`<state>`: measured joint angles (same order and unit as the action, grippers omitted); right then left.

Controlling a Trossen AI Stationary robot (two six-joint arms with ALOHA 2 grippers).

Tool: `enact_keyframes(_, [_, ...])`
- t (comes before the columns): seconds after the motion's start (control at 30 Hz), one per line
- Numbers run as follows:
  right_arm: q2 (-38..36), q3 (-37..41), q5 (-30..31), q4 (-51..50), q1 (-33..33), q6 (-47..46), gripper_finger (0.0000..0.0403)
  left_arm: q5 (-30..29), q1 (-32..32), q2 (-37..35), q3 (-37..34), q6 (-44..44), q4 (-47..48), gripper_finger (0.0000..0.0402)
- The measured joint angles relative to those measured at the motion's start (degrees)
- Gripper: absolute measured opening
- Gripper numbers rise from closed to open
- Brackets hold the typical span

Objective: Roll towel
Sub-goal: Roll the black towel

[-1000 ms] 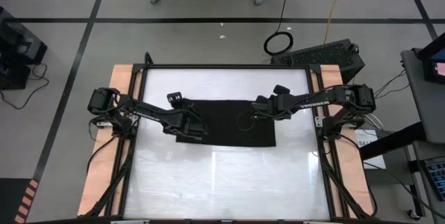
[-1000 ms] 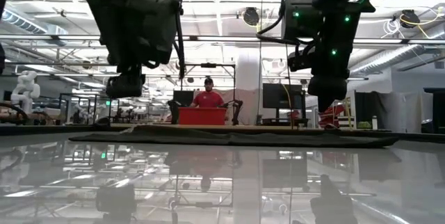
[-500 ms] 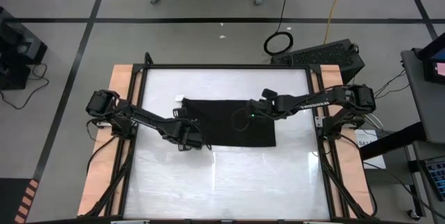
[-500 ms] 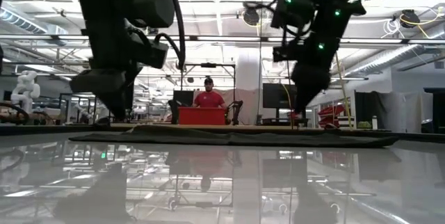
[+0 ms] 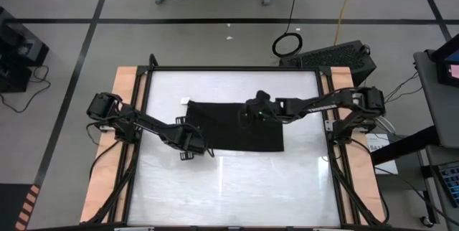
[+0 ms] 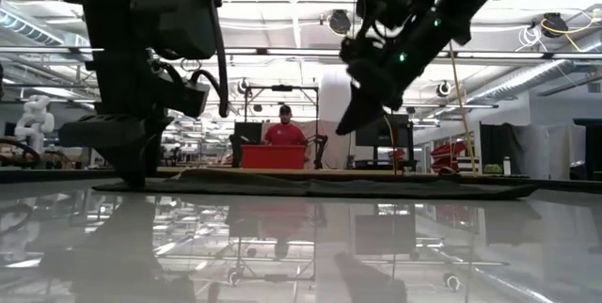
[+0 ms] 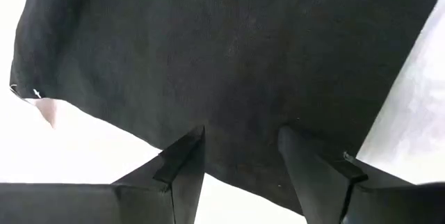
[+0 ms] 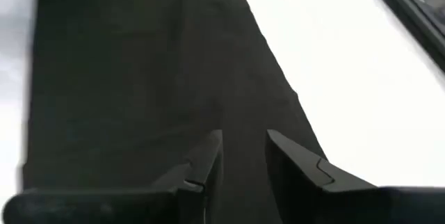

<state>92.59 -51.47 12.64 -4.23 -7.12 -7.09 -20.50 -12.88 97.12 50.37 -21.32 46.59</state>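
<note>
While the towel (image 5: pixel 233 125) lies flat and dark across the middle of the white table (image 5: pixel 237 188) in the high view, you have the left gripper (image 5: pixel 188 147) down at its near left corner and the right gripper (image 5: pixel 247 113) over its middle, toward the far edge. Neither has cloth in it. To roll well, I judge you should catch one edge with both grippers level with each other, so the roll starts straight.

From the low view you get height, which the overhead picture hides: the left gripper (image 6: pixel 132 152) reaches nearly to the tabletop at the towel's (image 6: pixel 320 187) end, the right gripper (image 6: pixel 353 119) hangs clear above it.

Your left wrist view shows the fingers (image 7: pixel 182 158) spread apart with nothing between them, the towel's (image 7: pixel 229 57) edge right at their tips, and a small white tag (image 7: pixel 35 95) at one side.

Your right wrist view shows the fingers (image 8: pixel 208 156) parted only narrowly, empty, over bare cloth (image 8: pixel 139 78); no other view settles that gap.
</note>
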Motion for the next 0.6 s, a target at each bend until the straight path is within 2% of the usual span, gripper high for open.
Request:
enact_keyframes(0.4, [11.69,0.03,-0.39,3.74,-4.65,-2.92,0.01,1.91,-1.74,0.2,-0.07,-0.76,-0.31,0.0199])
enact_keyframes(0.6, [12.31,-0.1,1.47,1.23,-6.96,-4.31,0.01,2.88,-3.36,0.26,-0.07,-2.28,3.6,0.0199])
